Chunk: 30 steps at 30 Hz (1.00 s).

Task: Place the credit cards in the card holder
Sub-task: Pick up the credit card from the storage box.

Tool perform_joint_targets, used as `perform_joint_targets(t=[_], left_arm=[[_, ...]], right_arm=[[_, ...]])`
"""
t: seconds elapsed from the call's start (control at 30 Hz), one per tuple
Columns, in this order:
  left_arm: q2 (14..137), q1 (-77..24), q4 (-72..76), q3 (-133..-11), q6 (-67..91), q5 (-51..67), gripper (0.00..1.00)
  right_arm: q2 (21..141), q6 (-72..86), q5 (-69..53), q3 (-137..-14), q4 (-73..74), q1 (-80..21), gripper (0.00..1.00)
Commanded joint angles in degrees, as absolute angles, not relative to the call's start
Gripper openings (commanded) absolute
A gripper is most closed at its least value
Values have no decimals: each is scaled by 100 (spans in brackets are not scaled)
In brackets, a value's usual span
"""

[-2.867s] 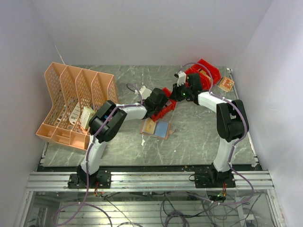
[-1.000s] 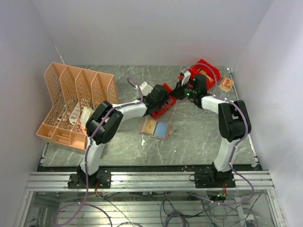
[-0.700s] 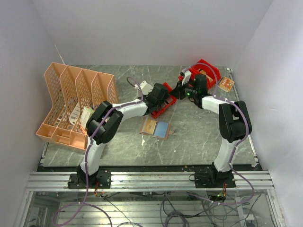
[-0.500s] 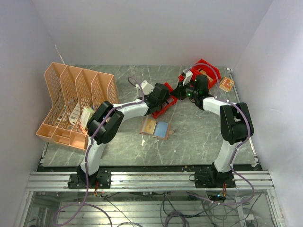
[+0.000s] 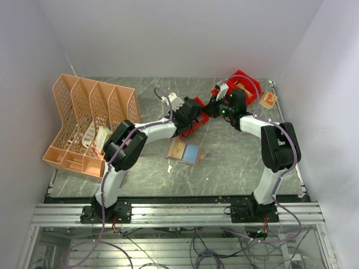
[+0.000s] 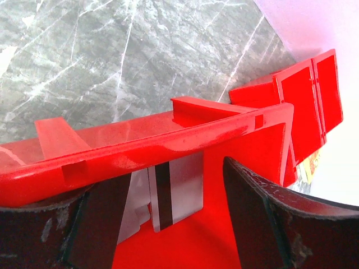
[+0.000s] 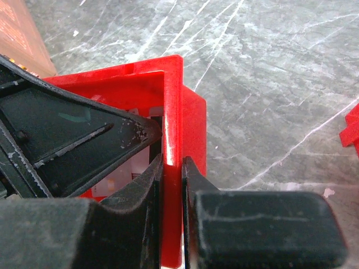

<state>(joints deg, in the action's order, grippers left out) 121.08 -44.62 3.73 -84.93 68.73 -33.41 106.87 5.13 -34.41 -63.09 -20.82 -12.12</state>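
On the left of the marble-patterned table [image 5: 235, 159], a peach mesh file rack [image 5: 119, 103] has four slots. A white flat piece [image 5: 90, 134] and a pale green packet [image 5: 103, 138] stand in its right-hand slots. The print on them is too small to read.

In front of the arms, the tan card holder [image 5: 177, 150] lies open and flat. The light blue credit card [image 5: 192, 152] rests on its right half, but the top view does not show whether it sits inside a pocket.

Farther back, both arms meet at a small red plastic bin [image 5: 197, 119]. The left gripper [image 6: 175, 171] reaches over its rim with the fingers spread wide and nothing between them. Just past them, inside the bin, lies the whitish-grey card with a dark stripe [image 6: 171, 193]. A second pale flat piece [image 6: 134, 204] beside it is partly hidden. The right gripper [image 7: 172, 165] has its fingers pressed together on the bin's upright end wall, pinching it.

Near the far right corner sits a second red bin [image 5: 251, 85]. Its contents cannot be made out. Just beside it lies a small orange patterned square [image 5: 268, 100], with any marking illegible.
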Motion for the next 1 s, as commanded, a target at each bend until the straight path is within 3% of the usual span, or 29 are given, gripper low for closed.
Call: perform_joint_targets(t=[0.0,0.6,0.97], left_arm=[[12343,-4495,677,-8572,6667,-3891,77],[12806,-4500,1186,-8789,7121,-3167,77],[12463,-4488,2452,-8266,6919,-2789,73]], right_arm=[[10367,710,-3644,-6243,-2480,-1280,0],[10287,896,-3718,-6108,-2623,-1354,0],[10422,800,-3537,-6174,-2467,-1361,0]])
